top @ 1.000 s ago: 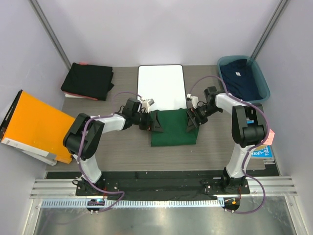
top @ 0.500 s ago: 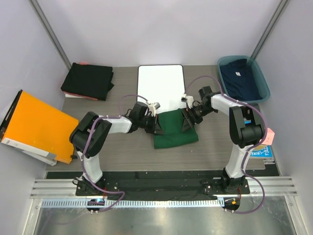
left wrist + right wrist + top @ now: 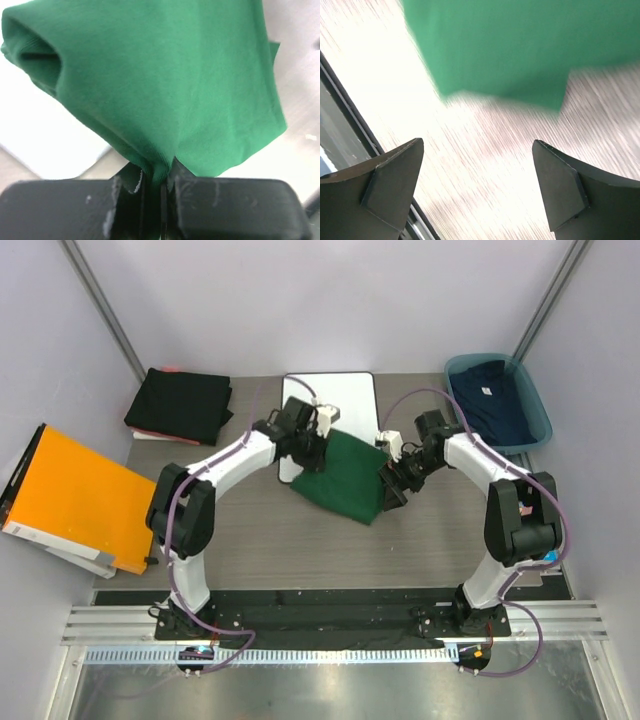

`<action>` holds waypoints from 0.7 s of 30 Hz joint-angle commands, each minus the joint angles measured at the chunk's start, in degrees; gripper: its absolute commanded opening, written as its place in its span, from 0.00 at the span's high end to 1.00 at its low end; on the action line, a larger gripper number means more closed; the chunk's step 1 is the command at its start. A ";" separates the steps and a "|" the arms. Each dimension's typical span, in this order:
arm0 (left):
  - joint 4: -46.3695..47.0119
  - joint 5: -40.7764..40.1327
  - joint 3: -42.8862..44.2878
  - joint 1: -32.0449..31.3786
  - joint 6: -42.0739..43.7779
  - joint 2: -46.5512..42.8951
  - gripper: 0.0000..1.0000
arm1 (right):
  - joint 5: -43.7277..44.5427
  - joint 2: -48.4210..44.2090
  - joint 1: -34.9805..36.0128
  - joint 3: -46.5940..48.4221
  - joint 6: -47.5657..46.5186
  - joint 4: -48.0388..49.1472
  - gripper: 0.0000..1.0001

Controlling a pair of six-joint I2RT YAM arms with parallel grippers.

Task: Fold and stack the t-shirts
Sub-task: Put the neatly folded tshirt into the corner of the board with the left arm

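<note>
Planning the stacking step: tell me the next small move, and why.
Probably carry the green t-shirt, pinched in the left tool, leftward toward the black folded t-shirts at the far left. Only the left tool grips it, the cloth hanging partly over the white board, while the right tool is open and clear of it.

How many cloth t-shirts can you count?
3 visible: a dark green t-shirt held by the left gripper, a navy t-shirt in the teal bin, a black folded pile far left, possibly hiding more.
</note>
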 commanded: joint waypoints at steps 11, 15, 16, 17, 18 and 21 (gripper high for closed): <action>-16.89 -17.03 20.53 12.83 33.16 5.57 1.00 | 7.06 -10.34 -6.34 7.78 -10.02 -7.10 0.03; -16.10 -19.50 24.91 16.44 37.82 7.67 1.00 | 7.77 -12.01 -7.22 8.05 -10.81 -8.07 0.03; -16.01 -20.11 27.88 17.32 38.35 8.46 1.00 | 7.85 -12.19 -7.31 8.05 -10.81 -8.15 0.02; -16.27 -20.29 29.56 18.72 39.92 10.04 1.00 | 7.94 -12.71 -7.31 8.13 -11.07 -8.24 0.02; -16.80 -20.82 31.32 19.34 40.81 11.10 1.00 | 8.12 -12.89 -7.40 8.22 -11.07 -8.33 0.02; -16.72 -22.14 37.65 21.19 44.58 14.43 1.00 | 8.03 -13.16 -7.49 8.75 -10.99 -8.42 0.02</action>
